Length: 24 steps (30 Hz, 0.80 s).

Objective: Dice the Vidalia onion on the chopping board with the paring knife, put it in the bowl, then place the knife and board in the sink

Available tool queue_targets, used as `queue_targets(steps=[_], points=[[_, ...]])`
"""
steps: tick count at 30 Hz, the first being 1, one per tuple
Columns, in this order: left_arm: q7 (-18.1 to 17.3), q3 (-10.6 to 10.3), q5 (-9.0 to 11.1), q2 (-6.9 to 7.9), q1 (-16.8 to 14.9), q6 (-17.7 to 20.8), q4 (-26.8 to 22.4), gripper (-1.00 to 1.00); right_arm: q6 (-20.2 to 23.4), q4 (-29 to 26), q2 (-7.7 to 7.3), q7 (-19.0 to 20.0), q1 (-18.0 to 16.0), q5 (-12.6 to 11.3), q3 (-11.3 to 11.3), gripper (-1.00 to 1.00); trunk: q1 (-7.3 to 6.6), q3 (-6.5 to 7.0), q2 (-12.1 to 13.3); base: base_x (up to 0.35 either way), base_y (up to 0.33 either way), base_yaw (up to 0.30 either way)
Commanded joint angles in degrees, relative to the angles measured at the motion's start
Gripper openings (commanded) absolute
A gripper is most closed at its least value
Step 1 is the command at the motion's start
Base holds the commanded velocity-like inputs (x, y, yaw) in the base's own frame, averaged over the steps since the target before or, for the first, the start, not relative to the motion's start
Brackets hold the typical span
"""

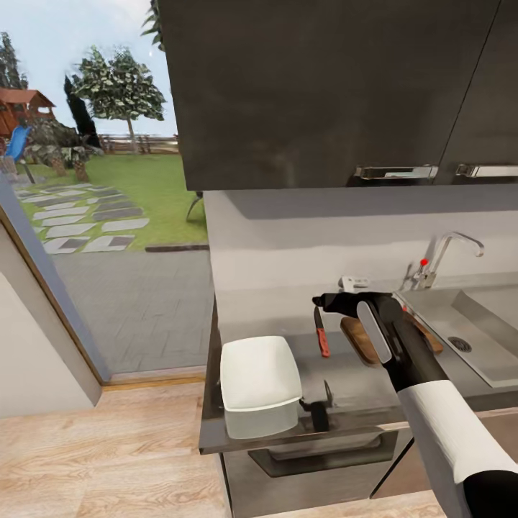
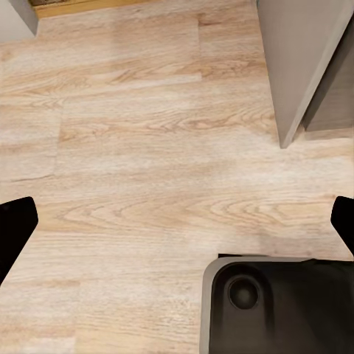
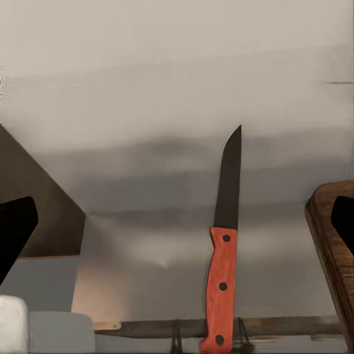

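The paring knife (image 1: 321,335), with its red handle and dark blade, lies on the grey countertop (image 1: 345,388) between the white bowl (image 1: 259,383) and the brown chopping board (image 1: 357,338). My right gripper (image 1: 321,301) hovers above the knife, on its handle side, and its arm covers much of the board. In the right wrist view the right gripper (image 3: 177,228) is open, with the knife (image 3: 225,258) straight ahead and the board's edge (image 3: 332,251) to one side. The sink (image 1: 496,370) and faucet (image 1: 450,255) are at the right. The Vidalia onion is out of view. My left gripper (image 2: 177,228) is open over wooden floor.
Dark wall cabinets (image 1: 324,93) hang low above the counter. A tall window (image 1: 93,216) onto a garden is at the left. The bowl stands near the counter's front left corner. My right gripper's dark reflection shows at the counter's front edge. My base (image 2: 280,302) is below the left gripper.
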Motion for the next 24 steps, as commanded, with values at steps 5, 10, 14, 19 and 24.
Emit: queue_targets(steps=[5, 10, 14, 19, 24], points=[[0.2, -0.5, 0.6, 0.09, 0.0, -0.1, -0.1, 1.00, -0.3, 1.0, -0.11, 0.9, -0.1, -0.3, 0.1, 1.00, 0.04, -0.11, -0.1, 0.000, 0.000, 0.000], [0.2, -0.5, 0.6, 0.09, 0.0, -0.1, -0.1, 1.00, -0.5, 2.8, -0.38, 1.0, -0.1, -0.3, 0.0, 1.00, 0.04, -0.11, -0.1, 0.000, 0.000, 0.000], [0.2, -0.5, 0.6, 0.09, 0.0, -0.1, -0.1, 1.00, -1.7, 3.9, -1.23, 1.0, -0.1, -0.3, 0.0, 1.00, 0.04, -0.19, -0.1, 0.000, 0.000, 0.000], [0.2, -0.5, 0.6, 0.09, 0.0, -0.1, 0.0, 1.00, -4.0, 4.6, -1.95, 1.0, -0.1, -0.3, 0.0, 1.00, 0.04, -0.40, -0.1, 0.000, 0.000, 0.000], [0.2, -0.5, 0.6, 0.09, 0.0, -0.1, 0.0, 1.00, -4.2, 4.6, -2.00, 1.0, -0.1, -0.3, -0.2, 1.00, 0.04, -0.65, -0.1, 0.000, 0.000, 0.000]])
